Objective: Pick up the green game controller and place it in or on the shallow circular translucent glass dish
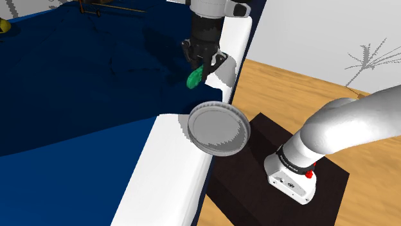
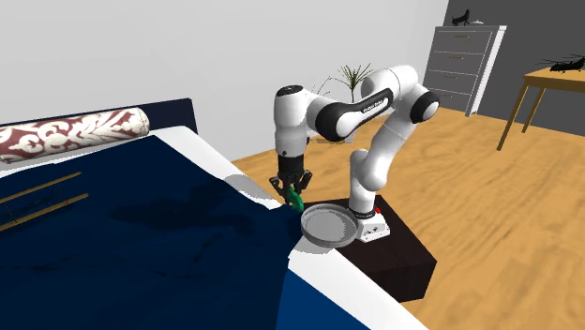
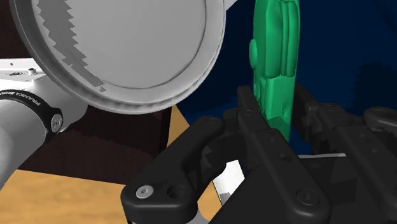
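- Wrist view, and what it adds: the gripper (image 3: 275, 111) is clenched on the green game controller (image 3: 277, 51), with one black finger (image 3: 253, 108) pressed to each flat side. The controller stands on edge and reaches out well past the fingertips.
- In that same view the dish (image 3: 127, 57) lies just beside the controller, rim near it but apart. The controller hangs in front of the blue bed cover (image 3: 343, 57), not over the dish.
- The dish's inner floor shows pale grey with a darker, jagged band of shade, inside a raised, ridged rim.
- The shoulder view gives the dish's footing: it sits on the bed's white edge (image 1: 164, 173), with one side overhanging the dark stand (image 1: 257, 186).
- There the gripper and controller hang where the blue cover meets the white edge, toward that view's top from the dish.
- I cannot tell whether the controller's lower end touches the bed.
- The second exterior view shows the room. A red-and-white patterned bolster (image 2: 75, 136) lies at the bed's far end, and two thin sticks (image 2: 42, 192) lie on the cover.
- A grey dresser (image 2: 464, 56) and a wooden table (image 2: 553, 89) stand at that view's right, and a plant (image 2: 352, 75) stands behind the arm (image 2: 398, 141), over a wooden floor (image 2: 487, 206).
- The shoulder view has a small yellow object (image 1: 3, 26) at its far left edge.
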